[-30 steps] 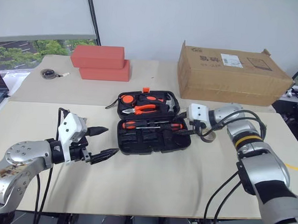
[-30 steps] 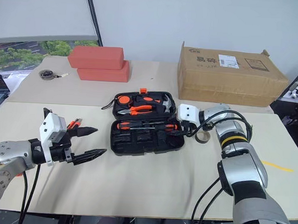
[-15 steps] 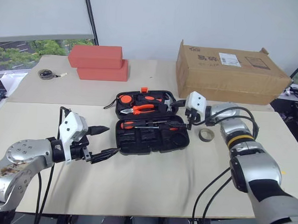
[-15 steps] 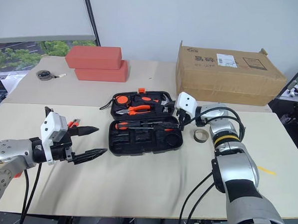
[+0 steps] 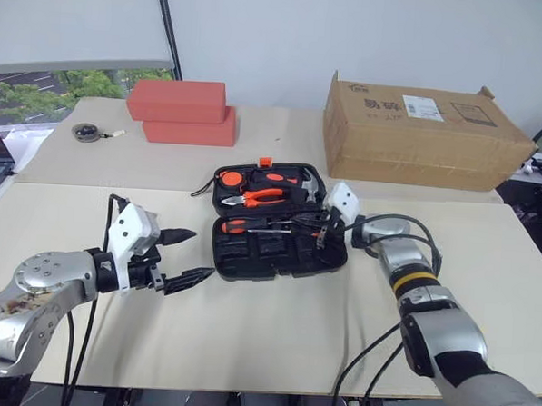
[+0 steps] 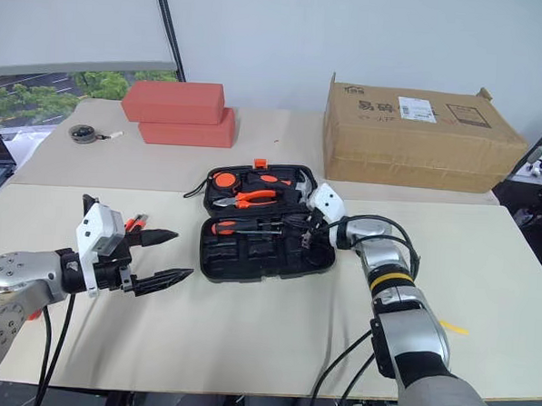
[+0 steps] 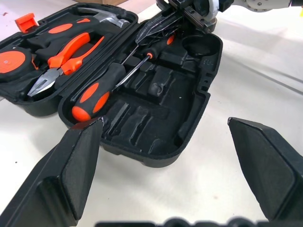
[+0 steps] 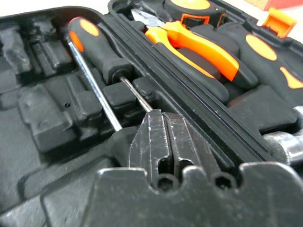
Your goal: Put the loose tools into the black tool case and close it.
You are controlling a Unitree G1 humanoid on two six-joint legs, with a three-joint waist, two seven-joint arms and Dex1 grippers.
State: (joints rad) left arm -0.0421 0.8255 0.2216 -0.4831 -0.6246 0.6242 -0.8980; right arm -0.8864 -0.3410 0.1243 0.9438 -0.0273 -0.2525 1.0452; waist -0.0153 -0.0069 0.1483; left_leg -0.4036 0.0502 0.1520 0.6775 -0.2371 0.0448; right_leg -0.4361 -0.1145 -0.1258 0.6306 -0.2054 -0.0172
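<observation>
Beige table point(image 5: 273, 330) carries black tool case point(image 5: 279, 223), lying open at centre. Inside case: two screwdrivers point(image 7: 97, 90) with orange-and-black handles in near half; orange-handled pliers point(image 5: 258, 197) and hammer point(image 7: 106, 18) in far half. Right pincer point(image 5: 321, 228) inside case's right end, fingers pressed together, tips by screwdriver shafts. Left pincer point(image 5: 184, 258) left of case, fingers spread wide, holding nothing. Cardboard box point(image 5: 420, 133) and red blocks point(image 5: 180, 112) behind case.

Tool case point(image 5: 279, 231) mid-table; cardboard box point(image 5: 425, 134) behind right; screwdrivers point(image 7: 102, 85) in case.
</observation>
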